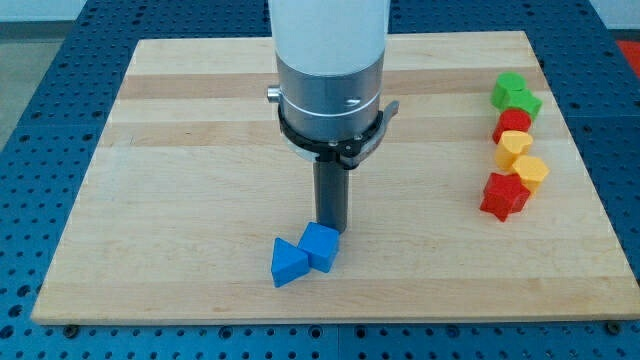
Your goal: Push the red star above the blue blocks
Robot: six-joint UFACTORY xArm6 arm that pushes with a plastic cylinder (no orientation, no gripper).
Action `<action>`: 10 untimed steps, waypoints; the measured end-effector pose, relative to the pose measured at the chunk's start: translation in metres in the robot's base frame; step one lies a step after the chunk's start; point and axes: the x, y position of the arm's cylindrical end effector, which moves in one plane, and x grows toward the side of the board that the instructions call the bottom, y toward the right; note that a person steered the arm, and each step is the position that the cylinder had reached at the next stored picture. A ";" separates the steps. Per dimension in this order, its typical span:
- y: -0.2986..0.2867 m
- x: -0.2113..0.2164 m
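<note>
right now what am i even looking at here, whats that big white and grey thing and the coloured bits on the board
The big white and grey cylinder is the end of a robot arm. It has no hand; it ends in a dark rod, and my tip slides on the wooden board to push blocks. There is one picture, from a single camera facing the board; where that camera is mounted is unknown.

My tip sits right behind the blue cube, at its upper edge, with the blue triangle touching the cube on the view's left.

At the view's right is a line of blocks: two green blocks at the top, the small red block, two yellow blocks, then the red star. Nothing is held.
</note>
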 end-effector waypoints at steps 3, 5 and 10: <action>0.151 0.031; 0.243 -0.011; 0.179 -0.027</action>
